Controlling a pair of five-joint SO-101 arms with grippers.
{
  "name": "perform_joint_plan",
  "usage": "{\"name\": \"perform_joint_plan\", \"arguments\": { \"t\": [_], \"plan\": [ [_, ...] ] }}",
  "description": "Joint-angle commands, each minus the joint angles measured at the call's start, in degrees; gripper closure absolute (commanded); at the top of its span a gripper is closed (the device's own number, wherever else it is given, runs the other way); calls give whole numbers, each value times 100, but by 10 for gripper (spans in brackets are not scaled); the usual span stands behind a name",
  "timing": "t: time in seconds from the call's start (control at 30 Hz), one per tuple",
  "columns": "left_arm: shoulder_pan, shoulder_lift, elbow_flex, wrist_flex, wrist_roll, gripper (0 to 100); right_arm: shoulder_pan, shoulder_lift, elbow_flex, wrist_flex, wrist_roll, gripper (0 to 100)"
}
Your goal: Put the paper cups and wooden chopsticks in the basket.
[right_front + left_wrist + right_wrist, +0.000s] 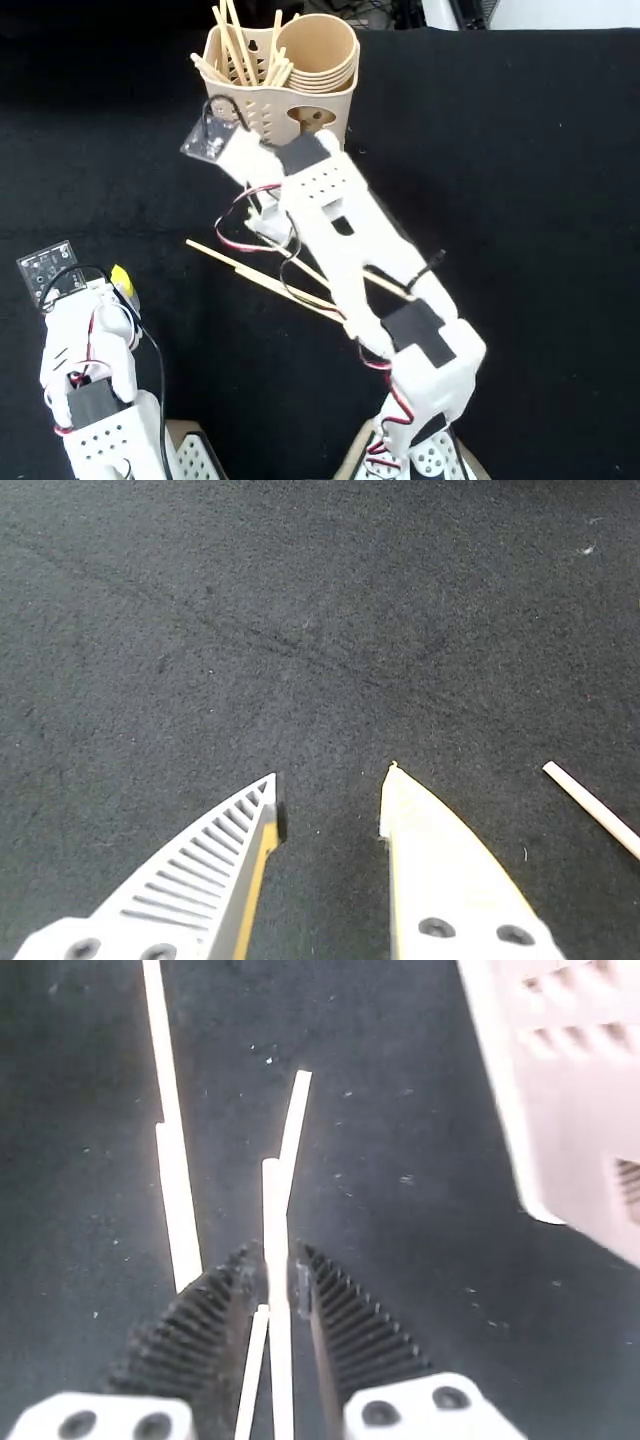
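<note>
- High view: the basket (262,112) holds a stack of paper cups (318,52) and a bundle of chopsticks (240,45). The right arm (340,230) reaches toward the basket, and loose chopsticks (250,268) lie on the black cloth (520,200) under it. The left arm (90,350) is well apart from the basket and the loose sticks.
- Left wrist view: the left gripper (332,776) has its fingers spread apart with nothing between them, and only cloth lies ahead of the tips. The end of one chopstick (590,808) lies off to one side of the gripper, clear of it.
- Right wrist view: the right gripper (275,1255) is shut with nothing held, above a pair of sticks (285,1160) that runs straight out ahead of the tips. Another pair (170,1160) lies just beside the gripper, not held. The basket wall (560,1090) is near, ahead and to the other side.
- Step in hand, as judged: the cups appear done, and the current step is to pick up the remaining chopsticks.
- Next move, as judged: open the right gripper, lower it to the pair and close on it. It cannot be told whether the pair has left the cloth.
</note>
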Motion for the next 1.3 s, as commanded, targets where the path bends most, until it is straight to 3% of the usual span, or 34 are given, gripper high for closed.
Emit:
{"name": "perform_joint_plan", "arguments": {
  "t": [0.0,0.17,0.4,0.63,0.93,1.07,1.27],
  "plan": [
    [57,-70,75,9,-35,816,-53,259,198,-686,9,984],
    [57,-70,75,9,-35,816,-141,936,127,-1345,-466,983],
    [57,-70,75,0,-35,816,-149,1613,-382,-1196,-554,982],
    [57,-70,75,0,-35,816,-149,1868,-743,-686,-510,797],
    [57,-70,75,0,-35,816,-149,1895,-690,-730,-510,894],
    [57,-70,75,0,-35,816,-149,1895,-690,-721,-510,991],
    [57,-70,75,0,-35,816,-123,1877,-690,-712,-510,987]
  ]
}}
